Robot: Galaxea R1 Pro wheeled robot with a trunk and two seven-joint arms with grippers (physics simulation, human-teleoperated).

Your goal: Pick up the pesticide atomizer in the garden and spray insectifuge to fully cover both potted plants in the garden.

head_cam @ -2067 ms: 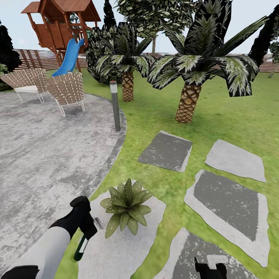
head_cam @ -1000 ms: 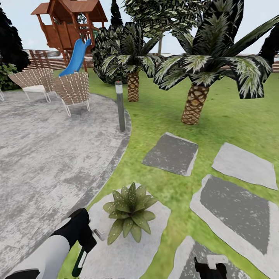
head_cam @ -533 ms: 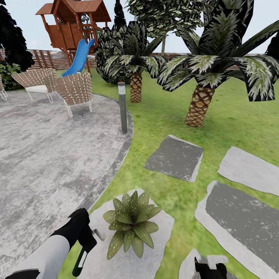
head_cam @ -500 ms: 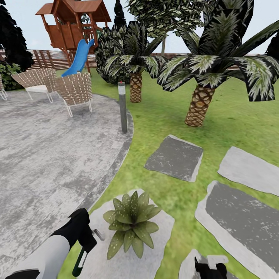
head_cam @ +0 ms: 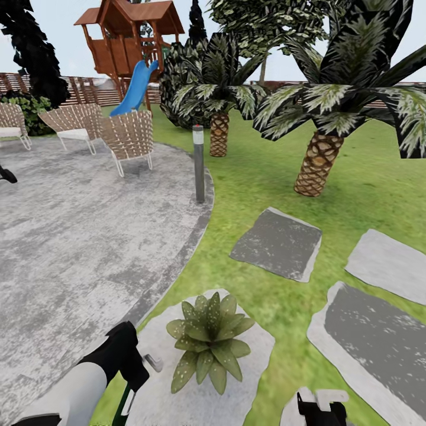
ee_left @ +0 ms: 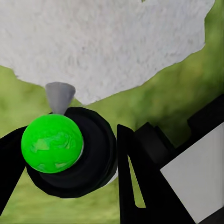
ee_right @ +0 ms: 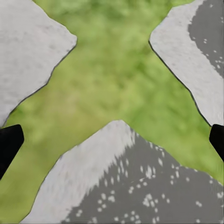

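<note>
Head view: the left gripper [head_cam: 142,370] carries the pesticide atomizer [head_cam: 125,405], its dark-green body hanging below the wrist and its pale trigger head pointing toward a potted plant [head_cam: 208,338]. That plant sits on a pale stepping stone [head_cam: 248,378] just beside the atomizer. So the pick-up looks done; no spray shows, and I cannot tell whether this plant is covered. The right gripper [head_cam: 321,409] hangs low, beyond the plant from the atomizer.

Left wrist view: the fingers [ee_left: 140,186] are closed on the atomizer, seen from above, with its grey nozzle [ee_left: 59,95] over stone and grass.

Right wrist view: the fingers [ee_right: 9,142] are spread wide, empty, over stepping stones and lawn [ee_right: 116,79].
</note>
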